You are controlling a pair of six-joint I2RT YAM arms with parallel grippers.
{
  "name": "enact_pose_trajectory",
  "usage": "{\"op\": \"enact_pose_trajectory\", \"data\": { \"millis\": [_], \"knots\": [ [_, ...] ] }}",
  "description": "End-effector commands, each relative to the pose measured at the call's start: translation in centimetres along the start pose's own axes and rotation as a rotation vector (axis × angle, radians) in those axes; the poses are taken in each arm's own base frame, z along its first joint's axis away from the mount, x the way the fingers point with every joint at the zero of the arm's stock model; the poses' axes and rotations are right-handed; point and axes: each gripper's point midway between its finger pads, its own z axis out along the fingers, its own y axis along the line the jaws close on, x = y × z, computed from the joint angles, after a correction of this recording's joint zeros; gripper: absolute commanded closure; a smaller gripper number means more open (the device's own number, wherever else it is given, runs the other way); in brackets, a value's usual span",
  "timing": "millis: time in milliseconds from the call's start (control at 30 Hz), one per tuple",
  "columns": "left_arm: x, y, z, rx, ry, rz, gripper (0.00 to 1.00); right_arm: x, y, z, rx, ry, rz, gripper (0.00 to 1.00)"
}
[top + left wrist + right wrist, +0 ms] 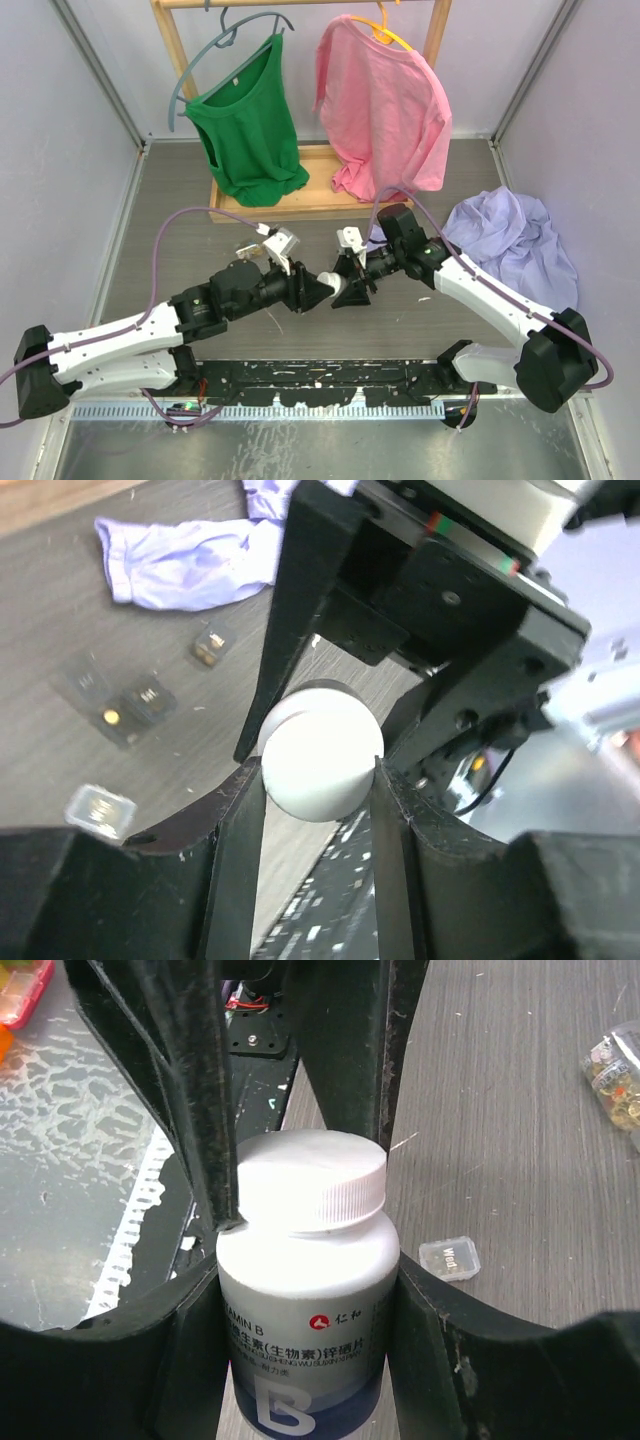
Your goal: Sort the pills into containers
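Clamping the white cap [320, 765] of the pill bottle [305, 1330], the left gripper [318, 780] has its two black fingers pressed against opposite sides of the cap. Its jaws are narrow, with nothing but the cap between them. The right gripper [305, 1275] faces it from the other end of the bottle. Its fingers are closed on the white body, one on each side of the label, which bears a large white "B". In the top view the bottle hangs between the two wrists, above the grey table [180, 230].

In the right wrist view a clear tub [450, 1257] marked "Wed" lies on the table just right of the bottle, apart from it. Further right of the bottle, at the frame edge, sits a cluster of clear containers [612, 1065] with yellowish contents; what they hold is too small to tell. In the left wrist view several dark tubs [148, 698] lie close together on the table, left of the bottle. One of them shows a small yellow spot.

In the top view a crumpled lilac cloth [510, 240] lies right of the bottle. Beyond the bottle stands a wooden rack [300, 205], where a green shirt [250, 130] and a pink shirt [385, 105] hang.
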Motion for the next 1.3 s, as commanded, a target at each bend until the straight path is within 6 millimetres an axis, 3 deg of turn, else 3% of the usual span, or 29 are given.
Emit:
{"op": "enact_pose_trajectory", "data": {
  "millis": [0,133,167,267,333,467,567,667,767,1033,1267],
  "knots": [
    [1.0,-4.2,-1.4,0.353,0.045,0.480,1.00,-3.1,-0.2,-0.2,-0.007,-0.062,-0.102,0.99],
    [1.0,-2.4,-1.7,0.319,0.069,0.554,0.98,-3.1,-0.2,-0.2,-0.007,-0.061,-0.102,0.99],
    [0.5,-2.1,-1.8,0.306,0.046,0.556,0.89,-3.1,-0.2,-0.2,-0.007,-0.061,-0.103,0.99],
    [-1.5,-2.1,-2.5,0.262,-0.061,0.512,0.26,-3.0,-0.3,-0.1,-0.006,-0.059,-0.100,0.99],
    [-2.9,-2.1,-3.3,0.233,-0.137,0.447,0.01,-3.0,-0.3,-0.1,-0.007,-0.059,-0.098,0.99],
    [-5.7,-0.6,-4.7,0.086,-0.251,0.193,0.02,-2.9,-0.3,-0.1,-0.009,-0.057,-0.095,0.99],
    [-7.5,-1.7,-5.2,0.087,-0.287,0.032,0.02,-2.7,-0.4,0.0,-0.011,-0.055,-0.088,0.99],
    [-8.1,-1.9,-4.8,0.054,-0.270,-0.075,0.02,-2.7,-0.4,0.0,-0.012,-0.055,-0.087,0.99],
    [-7.6,-1.5,-4.0,-0.006,-0.222,-0.121,0.02,-2.6,-0.5,0.0,-0.007,-0.053,-0.088,0.99],
    [-5.4,0.2,-1.8,-0.236,-0.099,-0.036,0.01,-2.7,-0.4,0.0,-0.008,-0.054,-0.091,0.99],
    [-4.4,0.2,-0.4,-0.241,-0.065,-0.017,0.14,-2.7,-0.4,0.0,-0.007,-0.053,-0.091,0.99]
  ]
}}
